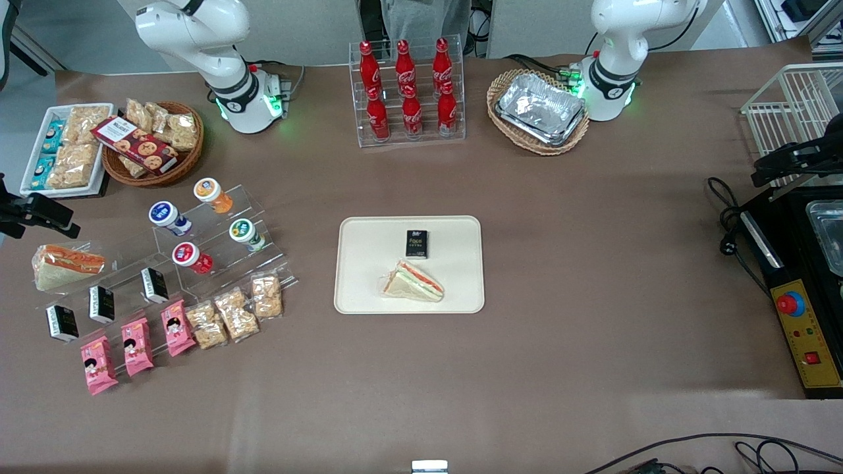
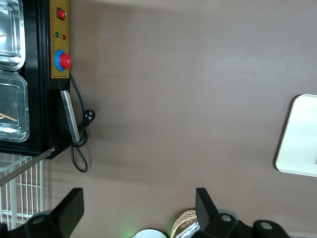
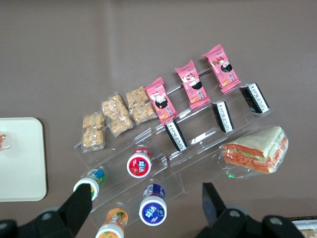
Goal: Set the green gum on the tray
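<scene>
The green gum [image 1: 242, 232], a small bottle with a green-and-white lid, lies on the clear stepped stand [image 1: 217, 257], beside the red-lidded bottle [image 1: 191, 257]. In the right wrist view one finger partly covers the green gum [image 3: 89, 182]. The cream tray [image 1: 359, 289] lies at the table's middle and holds a black packet [image 1: 416, 243] and a wrapped sandwich [image 1: 413, 282]. Its edge shows in the right wrist view [image 3: 20, 158] and the left wrist view [image 2: 299, 141]. My gripper [image 3: 146, 206] is open and empty, high above the stand's bottles. It shows at the front view's edge [image 1: 43, 214].
The stand also holds a blue-lidded bottle [image 1: 166, 216], an orange-lidded bottle [image 1: 211, 193], black packets, pink packets [image 1: 135, 345] and snack bags [image 1: 234, 313]. A wrapped sandwich [image 1: 66, 264] lies beside it. A cola rack [image 1: 407, 92], two wicker baskets and a white snack tray [image 1: 39, 155] stand farther from the camera.
</scene>
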Available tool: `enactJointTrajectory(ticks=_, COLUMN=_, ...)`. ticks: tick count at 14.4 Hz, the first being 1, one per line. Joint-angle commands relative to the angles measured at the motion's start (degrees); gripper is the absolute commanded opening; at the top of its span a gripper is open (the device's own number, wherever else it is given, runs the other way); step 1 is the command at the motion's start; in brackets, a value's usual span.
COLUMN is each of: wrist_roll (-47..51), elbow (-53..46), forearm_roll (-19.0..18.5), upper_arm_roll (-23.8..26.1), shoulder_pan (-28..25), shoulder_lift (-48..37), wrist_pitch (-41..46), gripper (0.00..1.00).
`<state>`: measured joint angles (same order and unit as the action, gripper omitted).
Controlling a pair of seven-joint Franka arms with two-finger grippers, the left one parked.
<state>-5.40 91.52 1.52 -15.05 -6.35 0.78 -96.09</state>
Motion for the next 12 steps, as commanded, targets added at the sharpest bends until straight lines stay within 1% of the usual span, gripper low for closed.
enactJointTrajectory(ticks=1, wrist_roll=-0.13, elbow=-0.12, forearm_roll=0.15, upper_arm_roll=-0.33, shoulder_pan=-0.41, shoulder_lift=-0.34, wrist_pitch=0.9, gripper=1.0)
enactJointTrajectory(ticks=8, wrist_roll=-0.57, elbow=0.07, forearm_roll=-0.29, upper_arm_roll=-0.42, shoulder_pan=-1.73, shoulder_lift=-0.17, wrist_pitch=1.34, gripper=1.0)
enactJointTrajectory(ticks=11, wrist_roll=0.83, elbow=-0.64, forearm_roll=0.67, upper_arm_roll=-0.24, shoulder_pan=-5.06, shoulder_lift=-0.87, wrist_pitch=4.76, gripper=1.0)
enactJointTrajectory(ticks=12, wrist_roll=0.83, elbow=-0.55, forearm_roll=0.67, upper_arm_roll=-0.16, shoulder_pan=-5.42, shoulder_lift=-0.87, wrist_pitch=5.29, gripper=1.0)
